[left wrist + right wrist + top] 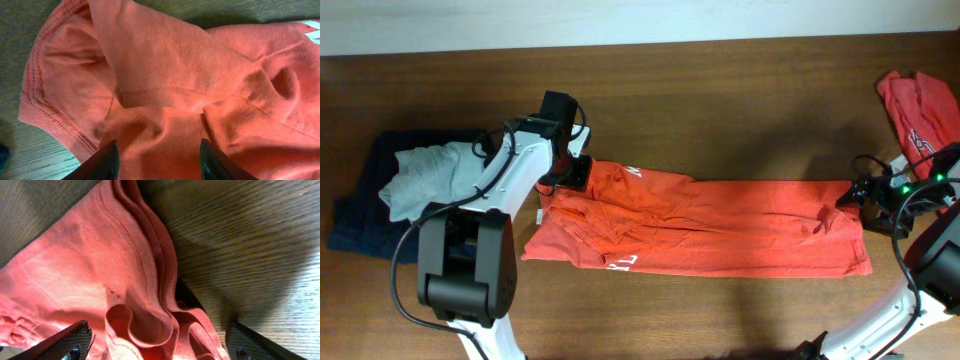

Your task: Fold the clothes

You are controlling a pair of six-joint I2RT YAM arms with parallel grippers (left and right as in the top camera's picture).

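T-shirt (720, 225) lies halved lengthwise. My left gripper (159, 146) at 9 o'clock end, right gripper (159, 327) at 3 o'clock; both spread, seemingly unclamped. Next: pinch ends, fold across.

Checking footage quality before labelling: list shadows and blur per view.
Overhead: evenly lit, sharp, faint shadow above the shirt. Left wrist: shirt soft-focus, left tool's fingers dark. Right wrist: wood grain crisp, broad shadow across the table, right tool's fingers blurred.
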